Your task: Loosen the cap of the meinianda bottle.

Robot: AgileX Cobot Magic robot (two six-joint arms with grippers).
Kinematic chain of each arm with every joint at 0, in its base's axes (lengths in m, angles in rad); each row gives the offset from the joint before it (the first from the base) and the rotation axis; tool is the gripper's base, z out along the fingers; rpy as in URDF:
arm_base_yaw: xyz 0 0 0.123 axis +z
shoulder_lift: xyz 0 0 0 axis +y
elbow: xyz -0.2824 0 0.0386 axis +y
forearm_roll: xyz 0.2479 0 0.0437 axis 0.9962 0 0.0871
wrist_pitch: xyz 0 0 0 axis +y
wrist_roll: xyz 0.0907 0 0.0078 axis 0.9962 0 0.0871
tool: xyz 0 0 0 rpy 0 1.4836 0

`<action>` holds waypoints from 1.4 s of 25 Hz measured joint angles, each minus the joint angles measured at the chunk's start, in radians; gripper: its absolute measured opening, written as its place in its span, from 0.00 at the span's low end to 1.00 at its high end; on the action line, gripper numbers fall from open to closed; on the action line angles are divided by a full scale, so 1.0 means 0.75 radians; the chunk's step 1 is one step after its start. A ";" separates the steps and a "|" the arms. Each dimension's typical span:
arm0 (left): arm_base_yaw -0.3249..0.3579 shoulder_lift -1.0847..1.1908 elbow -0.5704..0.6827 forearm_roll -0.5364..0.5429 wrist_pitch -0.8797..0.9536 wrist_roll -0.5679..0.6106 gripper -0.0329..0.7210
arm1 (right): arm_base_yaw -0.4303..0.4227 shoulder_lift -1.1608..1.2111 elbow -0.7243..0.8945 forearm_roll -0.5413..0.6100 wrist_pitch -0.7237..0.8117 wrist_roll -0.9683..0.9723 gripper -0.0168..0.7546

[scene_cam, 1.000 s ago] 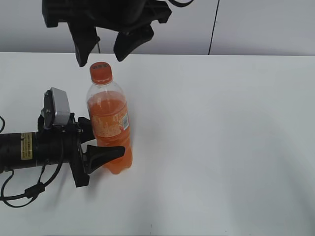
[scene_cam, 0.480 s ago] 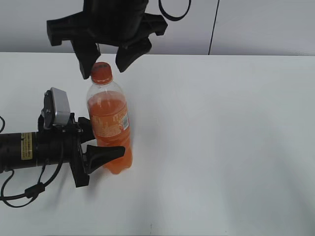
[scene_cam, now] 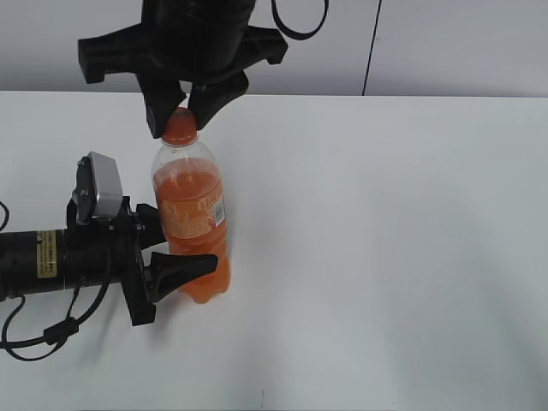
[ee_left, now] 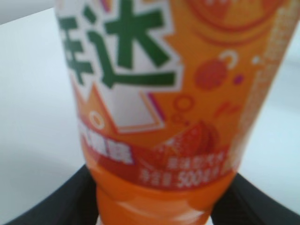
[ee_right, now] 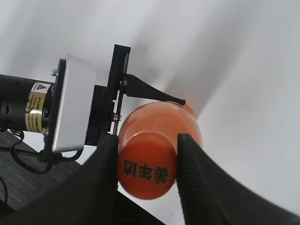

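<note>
— While my left jaws point(scene_cam: 184, 248) clamp the lower body of the bottle point(scene_cam: 192, 224), how much of the job would you call done?

— The holding part, I'd judge; the bottle stands upright on the white tabletop point(scene_cam: 385, 257), toward its left side, and my left jaws are closed on it just under the printed label point(ee_left: 154, 89); the left wrist view shows a dark finger at each lower edge of the orange body, so that grip looks settled.

— And the cap point(scene_cam: 179, 127)?

— It sits on the neck, screwed on as far as I can tell; my right jaws point(ee_right: 146, 171) reach down from above with one finger on each side of it; in the right wrist view the two fingers flank the orange top point(ee_right: 146, 171) closely, narrow and about touching; whether they press firmly enough to turn it, I cannot tell.

— So the loosening itself?

— Not yet done, by my reading; nothing shows a gap between cap and neck ring, and the cap looks level; what is left is to pinch it firmly, twist it against the left-hand hold, and stop once it turns freely.

— Any worry?

— The cap is small against my right fingers point(scene_cam: 154, 107); a weak pinch could slip round the smooth plastic; the bottle could also rotate inside my left jaws if that clamp gives.
</note>
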 joint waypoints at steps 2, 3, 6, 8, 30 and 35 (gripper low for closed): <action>0.000 0.000 0.000 0.000 0.000 0.000 0.58 | 0.000 0.000 0.000 0.003 0.000 -0.035 0.39; 0.000 0.000 0.000 0.001 0.000 0.000 0.58 | 0.000 0.000 0.000 0.006 0.000 -0.070 0.39; 0.000 0.000 0.000 0.004 0.000 0.000 0.58 | 0.000 0.000 0.000 0.018 0.000 -0.236 0.39; 0.000 0.000 0.000 0.005 0.000 0.000 0.58 | 0.000 0.000 0.000 0.022 -0.001 -0.366 0.39; 0.000 0.000 0.000 0.008 0.000 0.005 0.58 | 0.000 -0.003 -0.004 0.020 0.013 -1.821 0.38; 0.000 0.000 -0.003 0.010 0.004 0.001 0.58 | 0.000 -0.003 -0.004 0.019 0.003 -1.736 0.48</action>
